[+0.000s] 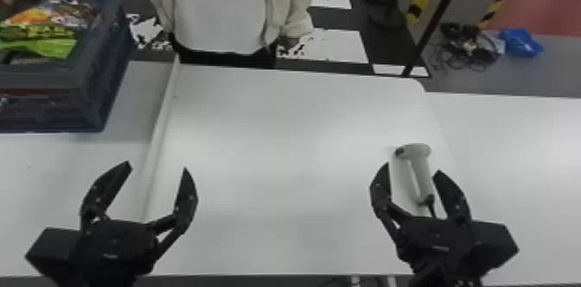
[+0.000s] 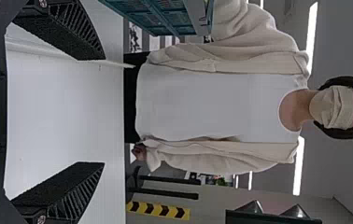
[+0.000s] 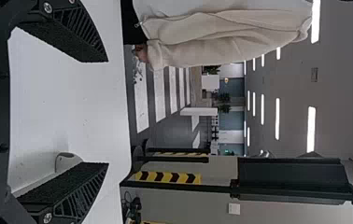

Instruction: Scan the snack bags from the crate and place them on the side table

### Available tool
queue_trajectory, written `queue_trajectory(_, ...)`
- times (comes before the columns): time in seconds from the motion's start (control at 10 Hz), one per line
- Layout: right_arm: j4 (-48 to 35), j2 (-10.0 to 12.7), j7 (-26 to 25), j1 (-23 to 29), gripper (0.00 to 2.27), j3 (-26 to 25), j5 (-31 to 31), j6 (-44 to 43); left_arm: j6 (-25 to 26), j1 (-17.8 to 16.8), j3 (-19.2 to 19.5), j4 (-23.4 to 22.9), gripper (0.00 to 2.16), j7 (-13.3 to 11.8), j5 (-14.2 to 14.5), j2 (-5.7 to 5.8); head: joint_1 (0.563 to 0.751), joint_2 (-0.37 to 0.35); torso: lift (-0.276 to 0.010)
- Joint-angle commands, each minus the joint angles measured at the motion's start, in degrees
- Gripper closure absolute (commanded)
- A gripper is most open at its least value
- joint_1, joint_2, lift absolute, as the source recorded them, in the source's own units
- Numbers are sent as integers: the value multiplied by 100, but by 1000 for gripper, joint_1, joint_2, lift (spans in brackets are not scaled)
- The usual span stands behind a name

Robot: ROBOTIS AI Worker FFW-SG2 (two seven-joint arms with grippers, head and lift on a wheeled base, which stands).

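While holding jaws apart on left gripper [image 1: 157,166] and right gripper [image 1: 411,168], shows glossy snack bags [image 1: 47,46] in plastic crate [image 1: 39,79] and pistol-shaped scanner [image 1: 413,152] on smooth table [image 1: 281,135] in head view, ribbed fingers [image 2: 75,23] in wrist views.

Crate on the left, scanner on the right, a person behind.
From here, the crate [image 1: 39,78], snack bags [image 1: 47,27] in it, is held by the person above the left desk [image 1: 82,161]; a ledge [image 1: 162,126] divides that from the middle desk [image 1: 276,135], where the scanner [image 1: 413,151] lies near the right edge, the right desk [image 1: 518,148] beyond; the person [image 1: 220,5] stands behind the middle one.
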Motion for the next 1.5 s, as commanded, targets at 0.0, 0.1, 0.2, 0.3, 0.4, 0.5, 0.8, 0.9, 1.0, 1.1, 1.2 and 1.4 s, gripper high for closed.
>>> queue_trajectory(0.0,7,0,0,-9,90,-3,-1,0,18,-9,0,0,60,-10,0,0,695,-129,-81)
queue_trajectory(0.1,7,0,0,-9,90,-3,-1,0,18,-9,0,0,60,-19,0,-9,695,-130,-81)
queue_trajectory(0.2,7,0,0,-9,90,-3,-1,0,35,-26,0,9,60,-36,0,-9,695,-131,-81)
queue_trajectory(0.3,7,0,0,-18,90,-3,-1,0,35,-26,0,9,60,-45,0,-9,695,-132,-81)
queue_trajectory(0.4,7,0,0,-26,90,-3,-1,0,35,-35,0,9,60,-45,0,-9,695,-133,-81)
queue_trajectory(0.5,7,0,0,-35,90,-3,-1,18,53,-44,-9,18,60,-54,0,-9,695,-133,-81)
queue_trajectory(0.8,7,0,0,-35,90,-3,-1,18,53,-61,-9,44,60,-106,44,-9,695,-134,-81)
queue_trajectory(0.9,7,0,0,-35,90,-3,-1,18,70,-70,-9,44,60,-133,62,-9,695,-136,-81)
queue_trajectory(1.0,16,0,0,-35,90,-3,-1,18,88,-70,-9,53,60,-133,70,-9,695,-137,-81)
queue_trajectory(1.1,16,0,0,-35,90,-3,-1,0,88,-70,-9,53,60,-142,70,-9,695,-137,-81)
queue_trajectory(1.2,16,9,0,-35,90,-3,-1,18,88,-70,-9,44,60,-150,70,-9,695,-137,-81)
queue_trajectory(1.4,16,0,0,-26,90,6,-9,18,88,-70,-9,44,60,-150,70,-9,695,-137,-81)
